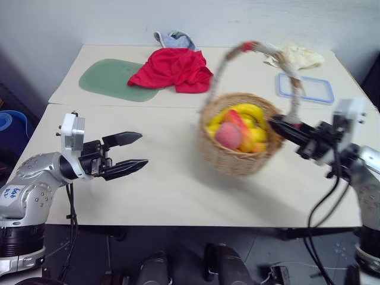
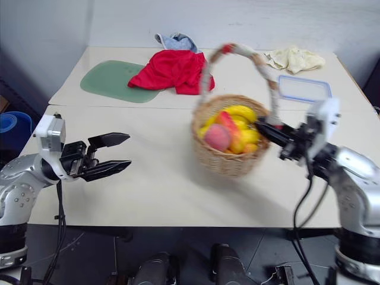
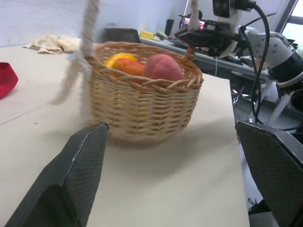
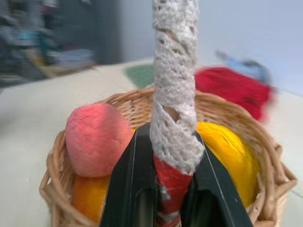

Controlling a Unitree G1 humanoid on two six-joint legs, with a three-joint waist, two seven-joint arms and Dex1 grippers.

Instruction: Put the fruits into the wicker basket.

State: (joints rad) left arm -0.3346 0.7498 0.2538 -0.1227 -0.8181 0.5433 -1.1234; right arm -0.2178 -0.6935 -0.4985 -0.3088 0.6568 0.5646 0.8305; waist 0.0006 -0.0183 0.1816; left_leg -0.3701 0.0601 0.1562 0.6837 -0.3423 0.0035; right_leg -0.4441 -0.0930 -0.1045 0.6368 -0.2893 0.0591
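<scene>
- A pale worktop stands before a white wall; toward 12 o'clock lie a green mat, a red cloth, a cream rag and a blue-rimmed clear lid.
- The wicker basket hangs from the right gripper right of centre above the worktop, about 2 o'clock from the left gripper.
- Inside it, the pink peach lies against the red-to-yellow mango, among yellow fruits.
- The right gripper is clamped on the basket handle at its red-wrapped base, at the basket's 3 o'clock rim.
- The left gripper hangs over the worktop at 9 o'clock, its 2 fingers spread and holding nothing, pointing toward the basket.
</scene>
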